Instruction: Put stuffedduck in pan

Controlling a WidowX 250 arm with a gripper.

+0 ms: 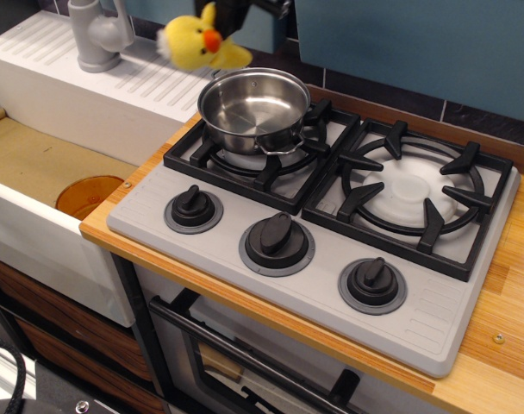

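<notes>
At eleven o'clock above the pan (254,108), we held the duck (199,46), seemingly soft and light, by its top, gripper (221,15) closed on it.

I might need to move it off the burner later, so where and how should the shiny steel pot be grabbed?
Take the shiny round stainless-steel pot by its thin wire loop handle on the near side, coming down from above. It stands upright on the black burner grate, its inside bare, so pinching the near rim from above should work too.
</notes>
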